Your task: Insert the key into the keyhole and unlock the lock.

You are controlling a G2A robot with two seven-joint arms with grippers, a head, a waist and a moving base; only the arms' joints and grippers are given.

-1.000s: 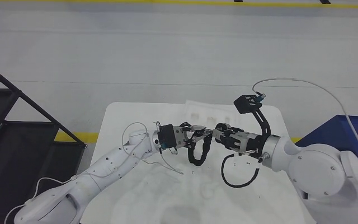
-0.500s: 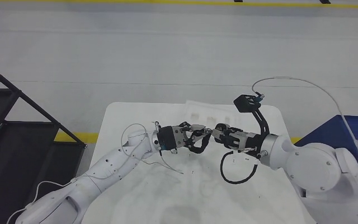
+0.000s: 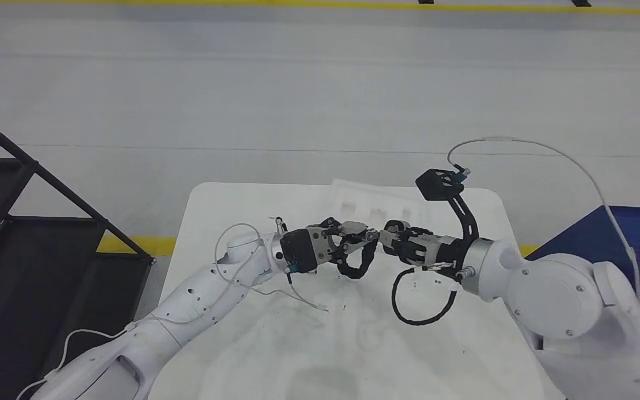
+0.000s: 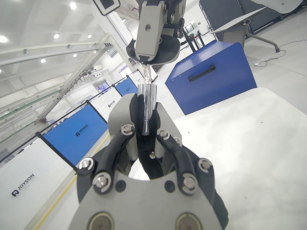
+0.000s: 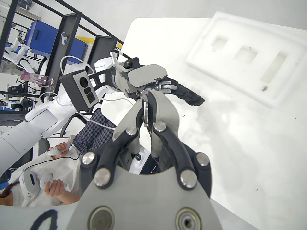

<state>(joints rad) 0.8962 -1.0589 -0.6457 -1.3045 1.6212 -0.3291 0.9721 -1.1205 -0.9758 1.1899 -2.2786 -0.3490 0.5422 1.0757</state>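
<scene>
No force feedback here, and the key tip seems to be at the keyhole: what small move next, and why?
Probably ease the right gripper straight along the axis of the lock to seat the key deeper before any turn. In the left wrist view most of the key shows outside the keyhole, key and lock look lined up, and the left gripper clamps the lock.

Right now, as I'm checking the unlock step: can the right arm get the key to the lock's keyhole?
Probably yes: the key in the right gripper lines up with the lock held by the left gripper, tip at its end, nothing between.
</scene>
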